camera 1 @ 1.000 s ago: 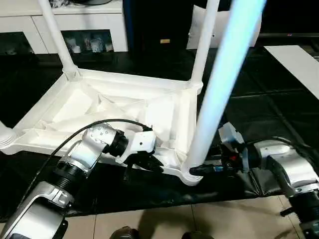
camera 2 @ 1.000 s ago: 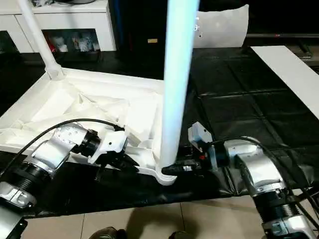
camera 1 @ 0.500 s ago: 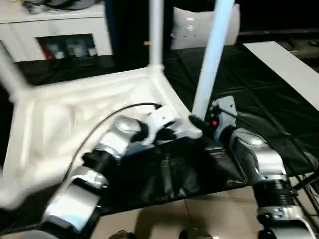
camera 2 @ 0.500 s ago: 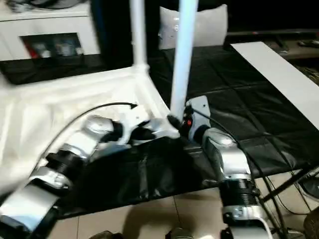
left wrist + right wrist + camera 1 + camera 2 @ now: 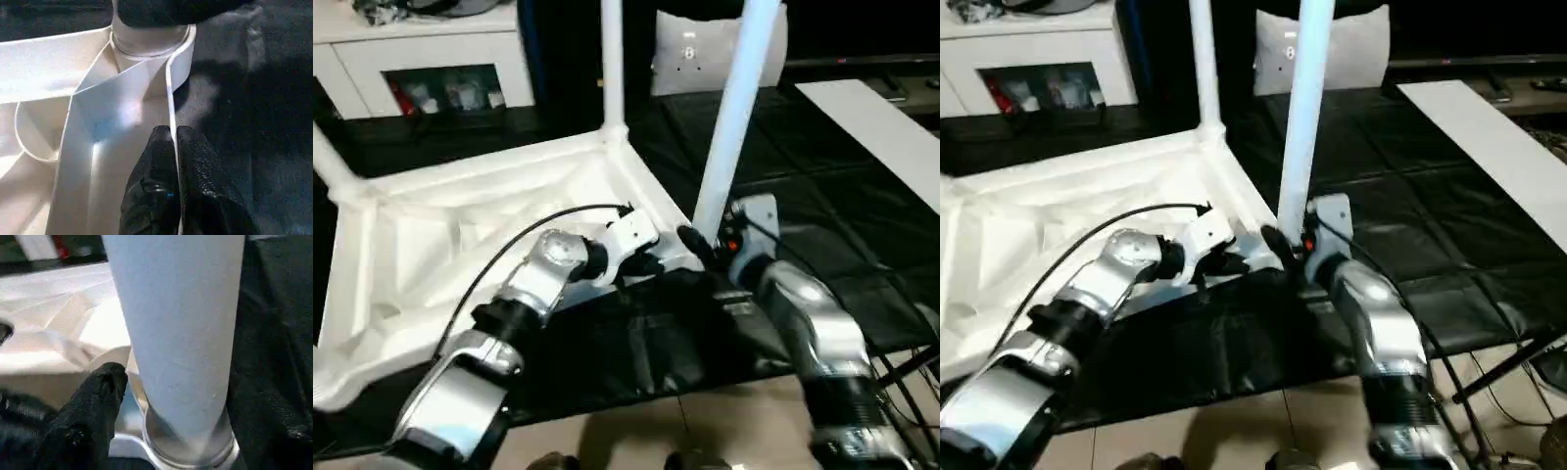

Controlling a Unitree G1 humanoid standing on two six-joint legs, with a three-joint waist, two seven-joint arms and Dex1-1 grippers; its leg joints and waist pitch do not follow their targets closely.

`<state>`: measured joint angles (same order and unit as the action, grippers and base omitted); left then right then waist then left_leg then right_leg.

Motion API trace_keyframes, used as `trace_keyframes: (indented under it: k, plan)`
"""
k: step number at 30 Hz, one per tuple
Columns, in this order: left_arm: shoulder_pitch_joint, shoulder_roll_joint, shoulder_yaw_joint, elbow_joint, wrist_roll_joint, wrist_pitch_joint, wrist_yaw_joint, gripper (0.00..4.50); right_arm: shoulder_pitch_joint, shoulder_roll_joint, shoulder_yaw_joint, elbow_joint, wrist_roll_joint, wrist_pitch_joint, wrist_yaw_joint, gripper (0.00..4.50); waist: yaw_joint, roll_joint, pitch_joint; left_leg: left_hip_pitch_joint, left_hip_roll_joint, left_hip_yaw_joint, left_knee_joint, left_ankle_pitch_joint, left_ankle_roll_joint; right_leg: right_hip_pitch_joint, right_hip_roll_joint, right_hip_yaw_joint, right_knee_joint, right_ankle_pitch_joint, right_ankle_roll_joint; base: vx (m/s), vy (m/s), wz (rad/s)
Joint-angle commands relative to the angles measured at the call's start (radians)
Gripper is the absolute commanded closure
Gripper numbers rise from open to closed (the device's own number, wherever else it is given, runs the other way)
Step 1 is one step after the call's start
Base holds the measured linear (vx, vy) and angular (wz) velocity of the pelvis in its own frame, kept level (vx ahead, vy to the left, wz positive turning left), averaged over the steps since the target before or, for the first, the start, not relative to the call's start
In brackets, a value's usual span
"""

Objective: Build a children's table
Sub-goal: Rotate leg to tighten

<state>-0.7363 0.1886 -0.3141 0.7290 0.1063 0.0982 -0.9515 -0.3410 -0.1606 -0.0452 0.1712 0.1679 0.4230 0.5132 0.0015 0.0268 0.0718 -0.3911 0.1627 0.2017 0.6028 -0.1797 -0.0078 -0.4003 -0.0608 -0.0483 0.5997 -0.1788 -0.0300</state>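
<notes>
The children's table top (image 5: 460, 235) lies upside down on a black mat (image 5: 822, 206), with its ribbed underside facing up. Three legs can be seen standing upright in corner sockets: one leg (image 5: 734, 108) at the near corner in front of the robot, a second leg (image 5: 613, 64) at the corner behind it, and a third leg (image 5: 331, 162) at the far corner on the left side.

The left gripper (image 5: 175, 147) is at the rim of the top, just beside the near corner socket (image 5: 146, 41). Its two black fingers (image 5: 156, 161) are pressed together on the thin rim wall (the wall runs between them), so it pinches the top.

The right gripper (image 5: 700, 245) is at the base of the near leg. One black finger (image 5: 98, 396) stands beside the leg, slightly apart from it. This gripper is partly spread and does not hold the leg.

Behind the mat stands a white cabinet (image 5: 431, 49).
</notes>
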Motion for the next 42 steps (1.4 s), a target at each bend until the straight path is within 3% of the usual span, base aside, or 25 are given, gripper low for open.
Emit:
trace_keyframes:
  k: [1,3,7,8,10,13,15,16,20,23,24,25,26,27,32,33,34,35,36,37,38,39,40,41,42]
  plan:
    - [-0.001,0.015,-0.003,-0.041,-0.007,-0.051,-0.028,4.5,0.027,-0.038,0.005,-0.039,0.028,0.008,0.07,0.75,0.004,-0.003,-0.072,0.024,0.067,-0.037,-0.07,-0.191,0.068,0.049,-0.087,0.048,-0.082,-0.202,-0.207,0.0,0.0,0.0]
    - [0.003,0.023,0.005,-0.042,-0.006,-0.048,-0.021,4.5,0.042,-0.065,-0.008,-0.054,0.031,0.0,0.088,0.61,0.009,0.003,-0.071,0.026,0.068,-0.037,-0.069,-0.193,0.067,0.046,-0.089,0.047,-0.081,-0.204,-0.216,0.0,0.0,0.0]
    - [0.021,0.012,0.066,-0.082,-0.076,-0.072,-0.027,4.5,0.084,-0.124,-0.089,-0.122,0.12,-0.002,0.18,0.42,0.013,-0.002,-0.07,0.024,0.07,-0.038,-0.07,-0.198,0.073,0.051,-0.09,0.046,-0.082,-0.209,-0.215,0.0,0.0,0.0]
    - [0.028,0.012,0.069,-0.101,-0.091,-0.078,-0.036,4.5,0.096,-0.138,-0.099,-0.138,0.138,-0.001,0.199,0.15,0.011,-0.01,-0.071,0.022,0.07,-0.037,-0.07,-0.186,0.082,0.053,-0.09,0.045,-0.08,-0.195,-0.219,0.0,0.0,0.0]
    - [0.034,0.007,0.083,-0.121,-0.112,-0.068,-0.038,4.5,0.114,-0.165,-0.103,-0.163,0.158,-0.003,0.235,0.04,0.011,-0.011,-0.07,0.02,0.067,-0.036,-0.067,-0.174,0.095,0.052,-0.091,0.045,-0.081,-0.205,-0.216,0.0,0.0,0.0]
    - [0.063,0.01,0.097,-0.191,-0.143,-0.038,-0.056,3.95,0.191,-0.252,-0.098,-0.267,0.219,0.014,0.357,0.0,0.017,-0.014,-0.068,0.017,0.067,-0.034,-0.063,-0.159,0.117,0.054,-0.093,0.045,-0.083,-0.222,-0.21,0.0,0.0,0.0]
    - [0.071,0.013,0.097,-0.204,-0.146,-0.032,-0.061,3.85,0.204,-0.26,-0.096,-0.29,0.229,0.019,0.371,0.0,0.022,-0.008,-0.071,0.021,0.072,-0.034,-0.065,-0.153,0.122,0.047,-0.089,0.042,-0.082,-0.213,-0.217,0.0,0.0,0.0]
    - [0.08,0.016,0.099,-0.217,-0.146,-0.026,-0.056,3.85,0.215,-0.264,-0.094,-0.319,0.244,0.035,0.379,0.0,0.02,-0.012,-0.067,0.019,0.072,-0.035,-0.068,-0.166,0.122,0.046,-0.087,0.04,-0.083,-0.225,-0.213,0.0,0.0,0.0]
    - [0.153,0.053,0.111,-0.304,-0.148,0.029,-0.048,3.45,0.208,-0.214,-0.062,-0.461,0.378,0.133,0.381,0.0,0.016,-0.008,-0.058,0.02,0.068,-0.039,-0.074,-0.216,0.093,0.042,-0.086,0.04,-0.096,-0.352,-0.167,0.0,0.0,0.0]
    - [0.215,0.088,0.122,-0.389,-0.162,0.083,-0.04,3.1,0.182,-0.169,-0.017,-0.49,0.394,0.134,0.34,0.0,0.007,-0.003,-0.059,0.024,0.071,-0.043,-0.078,-0.232,0.07,0.036,-0.085,0.041,-0.095,-0.375,-0.156,0.0,0.0,0.0]
    - [0.215,0.088,0.122,-0.389,-0.162,0.083,-0.04,3.09,0.182,-0.169,-0.017,-0.49,0.394,0.134,0.34,0.0,0.002,0.005,-0.054,0.023,0.071,-0.044,-0.083,-0.254,0.055,0.031,-0.082,0.041,-0.099,-0.386,-0.156,0.0,0.0,0.0]
    - [0.257,0.118,0.138,-0.45,-0.181,0.119,-0.042,3.05,0.161,-0.137,0.008,-0.491,0.382,0.128,0.314,0.0,0.005,0.006,-0.057,0.035,0.075,-0.044,-0.082,-0.275,0.032,0.025,-0.083,0.044,-0.096,-0.392,-0.156,0.0,0.0,0.0]
    - [0.278,0.132,0.147,-0.482,-0.193,0.139,-0.046,2.92,0.152,-0.122,0.018,-0.491,0.375,0.124,0.304,0.0,0.002,0.008,-0.053,0.029,0.074,-0.045,-0.087,-0.284,0.022,0.025,-0.082,0.044,-0.094,-0.389,-0.159,0.0,0.0,0.0]
    - [0.319,0.162,0.17,-0.541,-0.22,0.183,-0.061,2.76,0.133,-0.094,0.031,-0.485,0.368,0.12,0.285,0.0,0.006,0.017,-0.052,0.031,0.073,-0.046,-0.088,-0.294,0.013,0.024,-0.082,0.044,-0.093,-0.39,-0.159,0.0,0.0,0.0]
    - [0.523,0.294,0.275,-0.845,-0.336,0.39,-0.101,2.45,0.053,-0.022,0.124,-0.415,0.277,0.109,0.216,0.0,-0.002,0.024,-0.048,0.037,0.072,-0.043,-0.096,-0.33,-0.031,0.015,-0.074,0.05,-0.084,-0.34,-0.168,0.0,0.0,0.0]
    - [0.535,0.301,0.278,-0.861,-0.34,0.401,-0.103,2.3,0.046,-0.019,0.131,-0.404,0.268,0.106,0.209,0.0,-0.002,0.024,-0.05,0.039,0.074,-0.044,-0.095,-0.332,-0.04,0.014,-0.076,0.05,-0.08,-0.333,-0.174,0.0,0.0,0.0]
    - [0.558,0.316,0.285,-0.894,-0.347,0.422,-0.106,2.22,0.032,-0.012,0.144,-0.383,0.249,0.1,0.195,0.0,0.0,0.011,-0.046,0.035,0.072,-0.044,-0.096,-0.329,-0.036,0.015,-0.078,0.052,-0.079,-0.353,-0.169,0.0,0.0,0.0]
    - [0.61,0.355,0.288,-0.96,-0.345,0.466,-0.112,2.2,-0.007,0.001,0.183,-0.317,0.186,0.08,0.146,0.0,0.004,0.019,-0.044,0.044,0.072,-0.04,-0.095,-0.338,-0.038,0.007,-0.076,0.055,-0.088,-0.378,-0.157,0.0,0.0,0.0]
    - [0.633,0.376,0.279,-0.967,-0.307,0.465,-0.105,2.19,-0.041,0.009,0.213,-0.248,0.113,0.062,0.085,0.0,-0.001,0.005,-0.042,0.035,0.071,-0.043,-0.102,-0.337,-0.049,0.012,-0.075,0.054,-0.084,-0.381,-0.155,0.0,0.0,0.0]
    - [0.633,0.376,0.279,-0.967,-0.307,0.465,-0.105,2.04,-0.041,0.009,0.213,-0.248,0.113,0.062,0.085,0.0,-0.001,0.009,-0.041,0.032,0.071,-0.046,-0.102,-0.34,-0.055,0.012,-0.076,0.053,-0.079,-0.392,-0.152,0.0,0.0,0.0]
    - [0.654,0.401,0.266,-0.972,-0.27,0.466,-0.09,1.88,-0.079,0.018,0.245,-0.168,0.033,0.037,0.01,0.0,-0.001,0.012,-0.041,0.044,0.068,-0.041,-0.098,-0.363,-0.063,0.005,-0.075,0.057,-0.088,-0.42,-0.136,0.0,0.0,0.0]
    - [0.661,0.41,0.26,-0.969,-0.25,0.463,-0.082,1.8,-0.098,0.023,0.259,-0.126,-0.009,0.019,-0.031,0.0,0.001,0.012,-0.042,0.047,0.071,-0.043,-0.097,-0.363,-0.071,0.002,-0.078,0.058,-0.087,-0.416,-0.136,0.0,0.0,0.0]
    - [0.675,0.435,0.247,-0.975,-0.228,0.475,-0.066,1.78,-0.138,0.021,0.302,-0.043,-0.103,-0.036,-0.096,0.0,-0.009,0.013,-0.038,0.033,0.065,-0.046,-0.103,-0.367,-0.079,0.012,-0.076,0.056,-0.084,-0.427,-0.132,0.0,0.0,0.0]
    - [0.679,0.443,0.242,-0.979,-0.224,0.483,-0.061,1.75,-0.153,0.016,0.323,-0.013,-0.143,-0.061,-0.121,0.0,-0.008,0.016,-0.042,0.046,0.066,-0.045,-0.099,-0.375,-0.098,0.0,-0.075,0.056,-0.083,-0.424,-0.13,0.0,0.0,0.0]
    - [0.687,0.456,0.235,-0.996,-0.228,0.503,-0.053,1.68,-0.174,0.009,0.352,0.027,-0.193,-0.094,-0.148,0.0,-0.011,0.013,-0.041,0.043,0.065,-0.043,-0.099,-0.379,-0.097,0.004,-0.074,0.057,-0.084,-0.413,-0.129,0.0,0.0,0.0]
